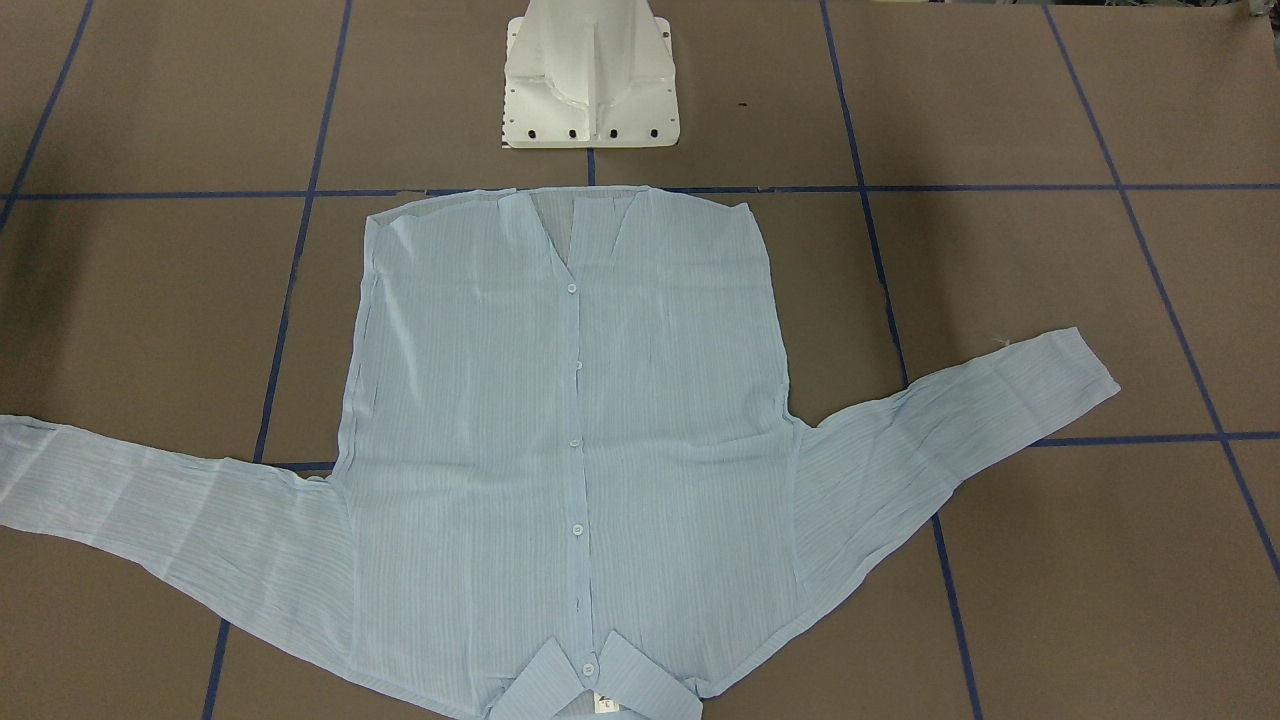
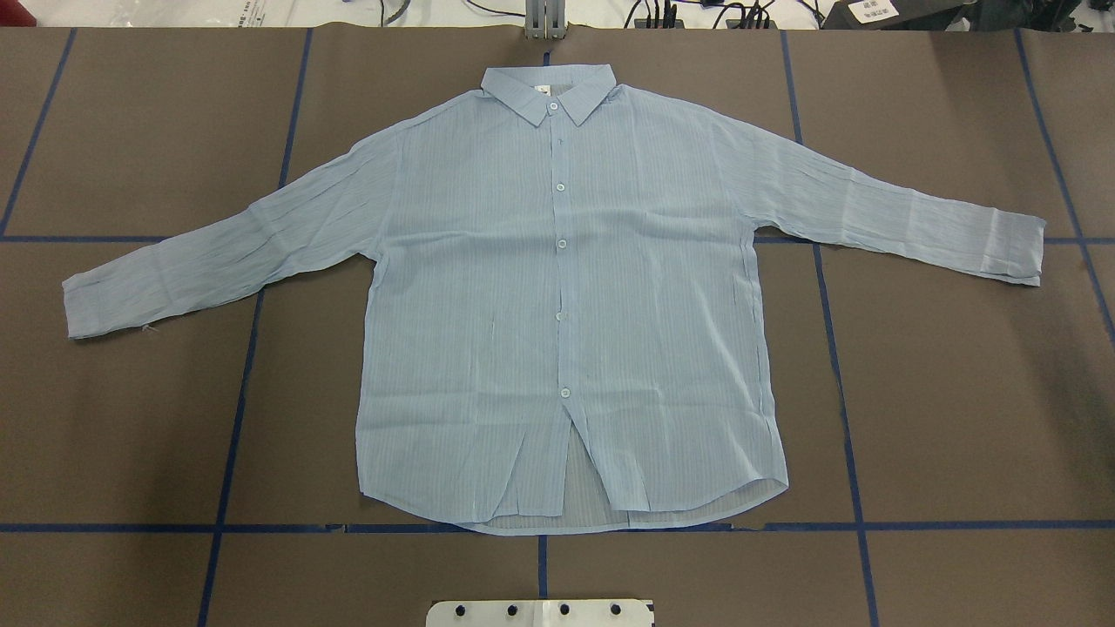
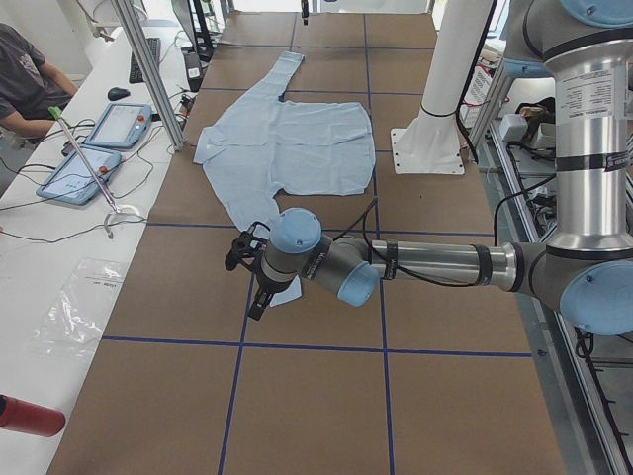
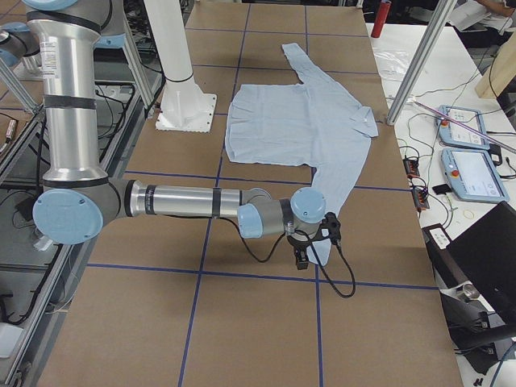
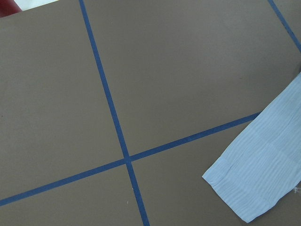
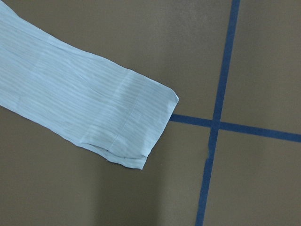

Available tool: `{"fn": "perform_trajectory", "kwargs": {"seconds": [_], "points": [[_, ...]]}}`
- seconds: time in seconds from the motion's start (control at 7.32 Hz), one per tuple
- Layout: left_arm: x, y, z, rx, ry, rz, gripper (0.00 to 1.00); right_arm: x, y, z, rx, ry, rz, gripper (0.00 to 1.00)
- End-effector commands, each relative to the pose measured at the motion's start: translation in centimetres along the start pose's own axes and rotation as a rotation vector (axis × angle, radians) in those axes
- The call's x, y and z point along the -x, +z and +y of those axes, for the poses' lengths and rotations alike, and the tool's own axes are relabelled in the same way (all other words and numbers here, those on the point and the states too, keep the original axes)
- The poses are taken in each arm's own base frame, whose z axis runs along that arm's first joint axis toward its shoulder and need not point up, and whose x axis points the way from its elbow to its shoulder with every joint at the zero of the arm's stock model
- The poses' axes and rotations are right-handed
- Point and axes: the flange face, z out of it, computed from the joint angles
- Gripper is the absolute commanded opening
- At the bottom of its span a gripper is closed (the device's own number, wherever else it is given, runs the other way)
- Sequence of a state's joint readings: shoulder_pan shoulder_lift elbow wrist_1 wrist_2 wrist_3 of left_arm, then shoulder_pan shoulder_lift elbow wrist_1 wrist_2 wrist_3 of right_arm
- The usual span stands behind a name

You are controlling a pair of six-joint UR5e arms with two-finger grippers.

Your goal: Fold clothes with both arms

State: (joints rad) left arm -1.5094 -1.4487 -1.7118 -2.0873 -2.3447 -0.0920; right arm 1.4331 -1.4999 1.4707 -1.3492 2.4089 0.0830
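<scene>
Your left wrist view has the shirt's (image 2: 566, 305) cuff (image 5: 254, 183) at four o'clock, your right one probably at ten; both hands are open and empty.

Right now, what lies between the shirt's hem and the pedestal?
Nothing but bare table and blue tape between hem and pedestal; the overhead view shows it.

Shirt (image 2: 488, 305) thin semi-sheer crinkly cloth, table (image 2: 958, 392) w/ matt paper cover.
</scene>
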Motion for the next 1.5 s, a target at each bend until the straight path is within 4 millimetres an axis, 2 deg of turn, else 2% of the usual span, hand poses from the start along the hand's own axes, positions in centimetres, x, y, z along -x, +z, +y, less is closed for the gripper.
{"fn": "perform_trajectory", "kwargs": {"seconds": [0.0, 0.14, 0.41, 0.82, 0.96, 1.09, 1.37], "points": [[0.0, 0.0, 0.0, 0.0, 0.0, -0.002, 1.0, 0.7, 3.2, -5.0, 0.008, -0.037, 0.03, 0.97], [0.0, 0.0, 0.0, 0.0, 0.0, -0.001, 1.0, 0.8, 5.9, -5.5, -0.006, -0.085, 0.025, 0.94], [0.0, 0.0, 0.0, -0.001, 0.001, -0.001, 1.0, 2.1, 8.6, -5.8, -0.005, -0.066, 0.062, 0.93], [0.0, 0.0, 0.0, -0.001, 0.001, -0.001, 1.0, 0.9, 10.1, -6.1, 0.019, -0.045, 0.094, 0.89], [0.0, 0.0, 0.0, 0.0, 0.0, -0.002, 1.0, 0.8, 10.4, -6.6, 0.024, -0.039, 0.097, 0.88], [0.0, 0.0, 0.0, -0.001, 0.001, -0.002, 1.0, 0.9, 10.7, -8.3, 0.028, 0.01, 0.099, 0.86], [0.0, 0.0, 0.0, -0.001, 0.001, -0.002, 1.0, 1.0, 11.1, -8.4, 0.036, 0.023, 0.098, 0.86]]}}
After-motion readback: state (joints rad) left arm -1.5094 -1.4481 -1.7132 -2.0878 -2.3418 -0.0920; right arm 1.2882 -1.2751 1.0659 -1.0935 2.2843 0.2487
